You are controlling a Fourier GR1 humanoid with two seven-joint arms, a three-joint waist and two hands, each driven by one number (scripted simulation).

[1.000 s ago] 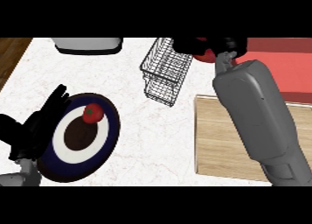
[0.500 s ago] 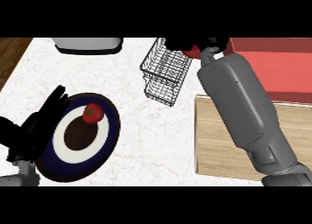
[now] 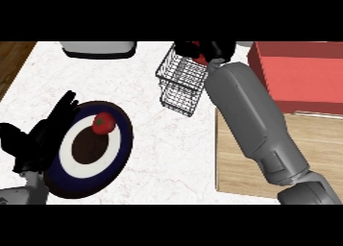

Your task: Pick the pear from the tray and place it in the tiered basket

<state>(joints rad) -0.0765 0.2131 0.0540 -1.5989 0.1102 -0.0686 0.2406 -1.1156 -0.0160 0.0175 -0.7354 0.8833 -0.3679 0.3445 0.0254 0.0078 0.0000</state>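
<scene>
Two hands are showing for me: the right hand (image 3: 215,49), top centre over the tiered basket (image 3: 181,81), is curling around something red, mostly hidden. The left hand (image 3: 33,139) is resting with relaxed fingers at lower left.

You see right forearm (image 3: 253,126): smooth grey shell, rounded, faint panel seam near elbow end, separate grey segment below. Right hand (image 3: 218,49): black. Left hand (image 3: 41,135): black, slim fingers and thumb. Left forearm (image 3: 19,194): small patch of grey showing, same finish.
</scene>
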